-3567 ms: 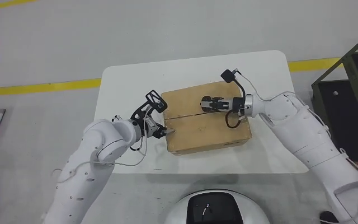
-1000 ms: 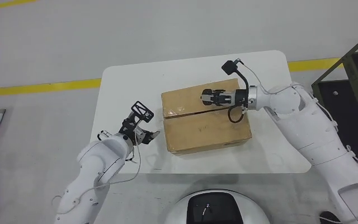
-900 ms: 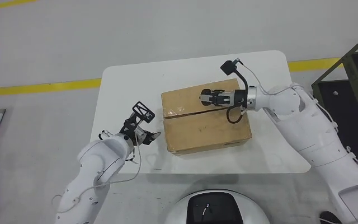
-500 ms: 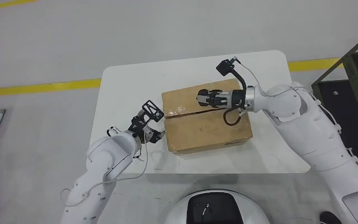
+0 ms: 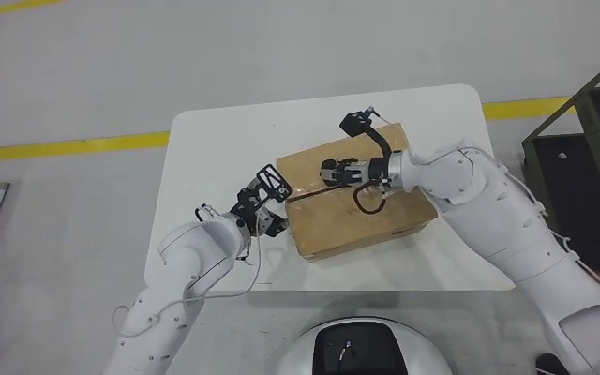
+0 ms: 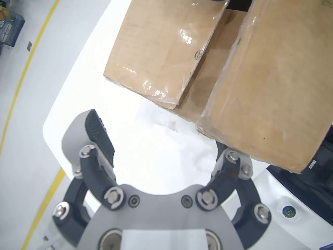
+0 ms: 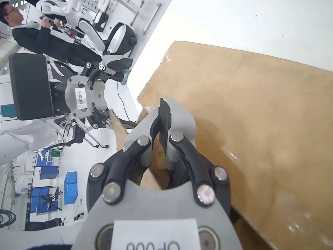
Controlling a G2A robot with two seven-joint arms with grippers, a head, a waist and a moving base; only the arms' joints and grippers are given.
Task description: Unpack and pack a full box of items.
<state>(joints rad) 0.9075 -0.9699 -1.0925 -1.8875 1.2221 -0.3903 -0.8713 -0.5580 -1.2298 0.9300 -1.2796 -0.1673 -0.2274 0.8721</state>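
Note:
The brown cardboard box (image 5: 361,202) lies slightly turned on the white table (image 5: 216,150). Its two top flaps are parted at the middle seam. My right gripper (image 5: 328,173) is at the seam's left part, shut on the edge of the far flap (image 7: 247,92), which stands a little raised (image 6: 161,40). My left gripper (image 5: 271,216) is open at the box's left end. One of its fingers (image 6: 100,133) is over bare table; the other is tucked under the corner of the near flap (image 6: 265,84). An inner flap (image 6: 205,79) shows in the gap.
The table's left edge is close behind my left gripper (image 6: 156,133). A yellow floor line (image 5: 84,145) runs beside the table. A dark rack (image 5: 562,159) stands off the table's right end. Bare table lies left of and behind the box.
The box has turned and slid toward the right front. My left gripper came in to the box's left end. My right gripper moved left along the seam and the far flap lifted.

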